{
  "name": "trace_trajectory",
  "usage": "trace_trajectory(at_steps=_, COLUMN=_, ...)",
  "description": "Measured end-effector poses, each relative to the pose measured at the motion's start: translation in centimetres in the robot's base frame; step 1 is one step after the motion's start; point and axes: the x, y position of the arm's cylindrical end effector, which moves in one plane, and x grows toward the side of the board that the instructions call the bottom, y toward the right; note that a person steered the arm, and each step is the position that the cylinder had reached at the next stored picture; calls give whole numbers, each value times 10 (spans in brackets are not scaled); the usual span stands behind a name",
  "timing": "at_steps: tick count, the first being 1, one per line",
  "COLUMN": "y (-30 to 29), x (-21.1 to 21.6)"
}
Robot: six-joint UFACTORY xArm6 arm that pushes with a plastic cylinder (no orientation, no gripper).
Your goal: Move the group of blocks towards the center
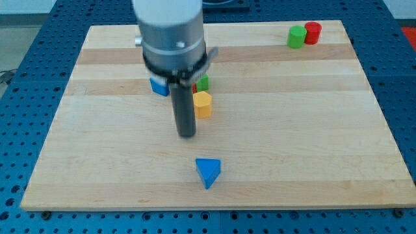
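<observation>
My tip rests on the wooden board, just below and left of a small group of blocks near the board's upper middle. That group holds a yellow block, a green block above it, a sliver of a red block mostly hidden by the rod, and a blue block to the rod's left. The yellow block sits close to the rod's right side. A blue triangular block lies alone below my tip. A green cylinder and a red cylinder touch each other at the view's top right.
The arm's grey body hangs over the board's upper middle and hides what lies behind it. The board rests on a blue perforated table.
</observation>
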Motion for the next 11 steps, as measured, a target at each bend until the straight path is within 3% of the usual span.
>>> trace_trajectory(at_steps=1, y=33, x=-4)
trace_trajectory(at_steps=3, y=0, x=-93)
trace_trajectory(at_steps=5, y=-4, x=-141)
trace_trajectory(at_steps=7, y=-4, x=-67)
trace_trajectory(at_steps=9, y=26, x=-118)
trace_trajectory(at_steps=10, y=25, x=-125)
trace_trajectory(at_steps=11, y=12, x=-163)
